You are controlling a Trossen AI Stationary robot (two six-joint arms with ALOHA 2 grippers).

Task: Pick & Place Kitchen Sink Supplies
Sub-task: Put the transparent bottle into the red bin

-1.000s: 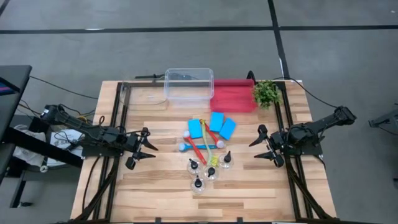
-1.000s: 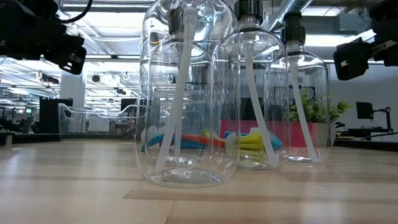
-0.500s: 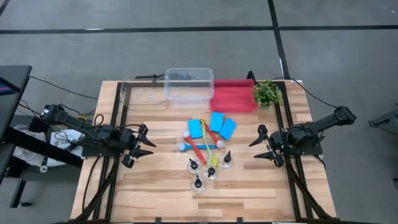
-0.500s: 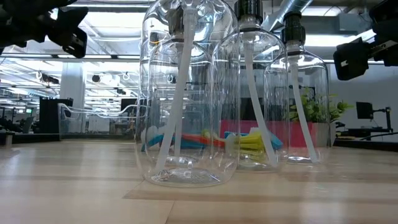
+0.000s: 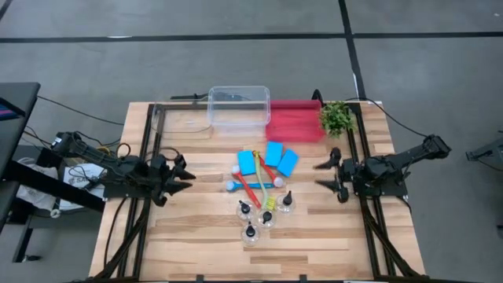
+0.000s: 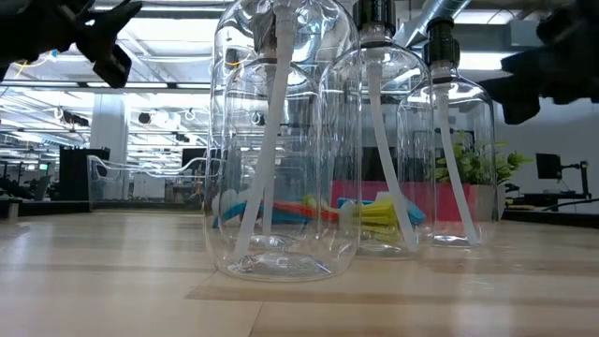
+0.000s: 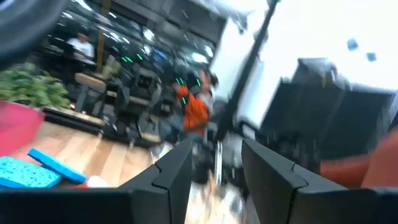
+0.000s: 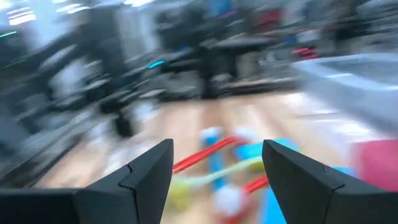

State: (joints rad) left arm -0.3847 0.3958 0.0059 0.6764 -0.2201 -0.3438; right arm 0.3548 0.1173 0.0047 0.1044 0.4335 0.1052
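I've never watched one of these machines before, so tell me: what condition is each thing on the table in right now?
Left hand: open, empty, at the table's left side.
Right hand: open, empty, at the table's right side.
Pump bottles: four, upright, clustered together.
Sponges: three, lying flat beside each other.
Brushes: lying crossed in a heap.
Clear tub: upright, contents unclear.
Red tray: nothing in it.
Plant: upright beside the tray.

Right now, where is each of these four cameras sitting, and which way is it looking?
High: above the table, looking straight down; both arms show.
Low: at tabletop height, looking across through the bottles; arm parts hang at the upper corners.
Left wrist: on the left arm, past its fingers toward the sponges.
Right wrist: on the right arm, past its fingers toward the brushes.
All four see the supplies.
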